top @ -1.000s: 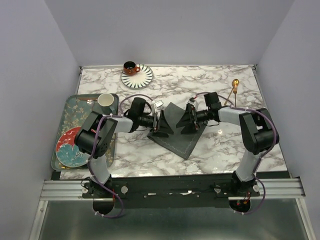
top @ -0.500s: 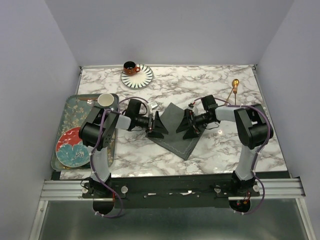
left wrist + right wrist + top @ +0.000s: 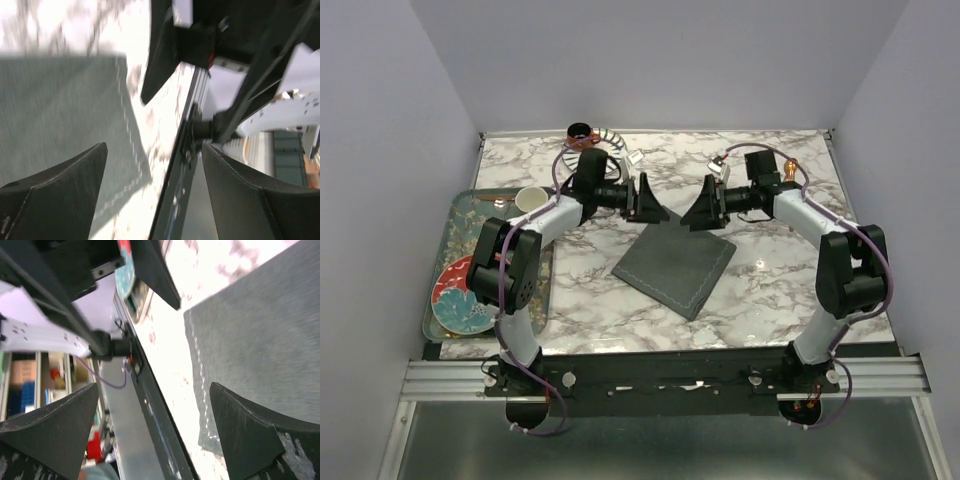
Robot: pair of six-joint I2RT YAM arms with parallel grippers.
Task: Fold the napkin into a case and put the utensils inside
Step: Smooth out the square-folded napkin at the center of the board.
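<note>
Above the far corner of the napkin [image 3: 675, 265], my two claws hang in the air, facing each other with a small gap between them. My left gripper [image 3: 655, 205] sits over that far corner. Its fingers [image 3: 50, 195] are spread wide with nothing between them, and through the gap I see the grey cloth, its pale stitched hem and the marble beside it. My right gripper [image 3: 695, 208] hangs over the napkin's far right edge, just right of the left one. Its fingers [image 3: 265, 435] are also spread and empty, and its own camera shows the hem running below the gap. Neither claw touches the cloth.

The napkin lies flat on the marble table [image 3: 770, 290], a broad four-sided shape turned like a diamond, with one corner pointing toward my bases.

Beyond the napkin to the far right, past my right forearm, one gold utensil [image 3: 790, 166] shows its round head. My arm hides most of its handle. Beyond the napkin to the far left, behind my left arm, the orange cup [image 3: 582, 131] sits on its striped saucer [image 3: 610, 137], both partly hidden. Well to the left of the napkin, a patterned tray [image 3: 470, 215] holds a pale cup [image 3: 530, 198] and a red plate [image 3: 450, 285].
</note>
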